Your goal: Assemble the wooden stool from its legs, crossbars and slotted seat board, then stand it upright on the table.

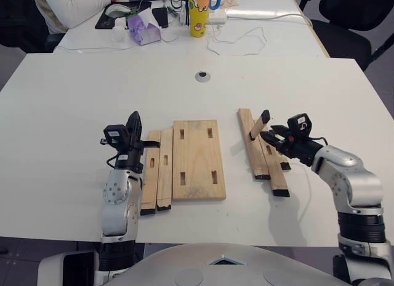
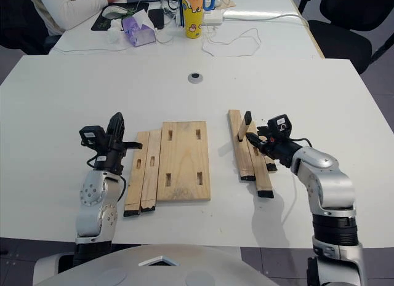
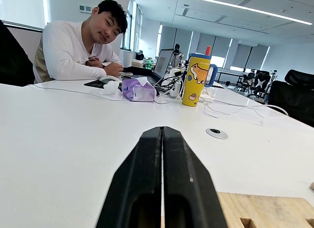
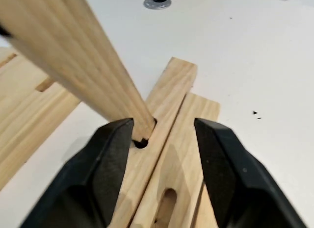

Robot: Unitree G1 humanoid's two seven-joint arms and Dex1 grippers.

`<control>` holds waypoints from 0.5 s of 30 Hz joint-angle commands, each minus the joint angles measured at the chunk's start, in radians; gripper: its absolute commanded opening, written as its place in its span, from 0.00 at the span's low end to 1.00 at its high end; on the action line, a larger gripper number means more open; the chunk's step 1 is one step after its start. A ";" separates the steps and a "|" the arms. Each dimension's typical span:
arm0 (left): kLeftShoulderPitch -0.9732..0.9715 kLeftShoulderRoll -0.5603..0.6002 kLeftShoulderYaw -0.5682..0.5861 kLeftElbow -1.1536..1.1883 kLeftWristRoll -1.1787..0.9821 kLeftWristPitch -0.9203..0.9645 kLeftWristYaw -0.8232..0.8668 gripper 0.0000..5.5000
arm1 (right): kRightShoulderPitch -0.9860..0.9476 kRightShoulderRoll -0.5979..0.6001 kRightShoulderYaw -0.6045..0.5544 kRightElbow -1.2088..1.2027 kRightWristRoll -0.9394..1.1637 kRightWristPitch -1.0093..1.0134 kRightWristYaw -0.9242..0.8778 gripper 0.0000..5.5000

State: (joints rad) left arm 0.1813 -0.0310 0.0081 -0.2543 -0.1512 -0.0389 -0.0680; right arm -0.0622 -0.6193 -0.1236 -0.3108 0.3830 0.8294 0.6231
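Note:
The slotted seat board (image 1: 197, 160) lies flat at the table's middle. Two legs (image 1: 157, 170) lie side by side along its left edge. My left gripper (image 1: 133, 123) hovers shut just left of their far ends, holding nothing. Right of the board lie two more legs (image 1: 263, 158). A crossbar (image 1: 260, 124) stands tilted with its lower end in a slot of the inner leg (image 4: 167, 88). My right gripper (image 4: 163, 125) is open just right of that crossbar (image 4: 73, 56).
A grey cable grommet (image 1: 202, 76) sits in the table beyond the board. On the far desk stand a yellow cup (image 1: 198, 15), a purple pack (image 1: 143, 29) and loose cables. Bare tabletop (image 1: 74, 101) spreads to the left, right and front.

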 commanded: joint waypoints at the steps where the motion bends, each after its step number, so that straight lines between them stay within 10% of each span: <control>1: 0.009 -0.024 -0.005 0.027 0.022 -0.039 0.026 0.00 | -0.003 -0.071 0.019 -0.055 0.063 0.132 0.052 0.54; 15: 0.001 -0.022 -0.014 0.046 0.040 -0.062 0.037 0.00 | 0.056 -0.149 0.093 0.007 0.100 0.242 0.107 0.54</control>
State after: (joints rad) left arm 0.1880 -0.0542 -0.0038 -0.2115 -0.1170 -0.1050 -0.0320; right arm -0.0283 -0.7567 -0.0570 -0.3351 0.4905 1.0663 0.7253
